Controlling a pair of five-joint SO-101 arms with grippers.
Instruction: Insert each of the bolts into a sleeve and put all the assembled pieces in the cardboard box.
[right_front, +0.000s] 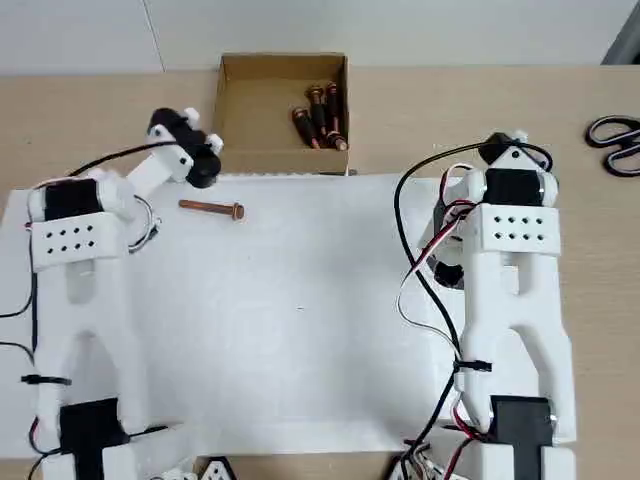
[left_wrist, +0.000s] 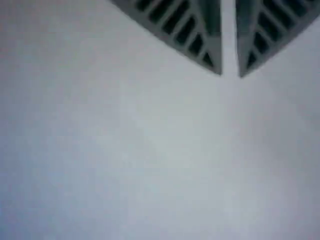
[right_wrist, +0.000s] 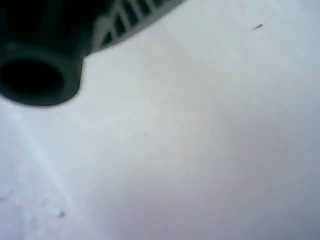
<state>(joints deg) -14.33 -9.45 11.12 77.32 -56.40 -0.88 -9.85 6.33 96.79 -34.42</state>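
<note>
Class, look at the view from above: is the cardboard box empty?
No, the cardboard box already holds several copper-coloured pieces, lying together in its right half.

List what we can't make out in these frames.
Pieces in the cardboard box: high view, too small and overlapping to count.
Scissors: high view, cut off by the right edge.
Dark round part: right wrist view, blurred and cut by the edge; unidentifiable.
Bolt on the mat: high view, too small to see the thread.
</note>
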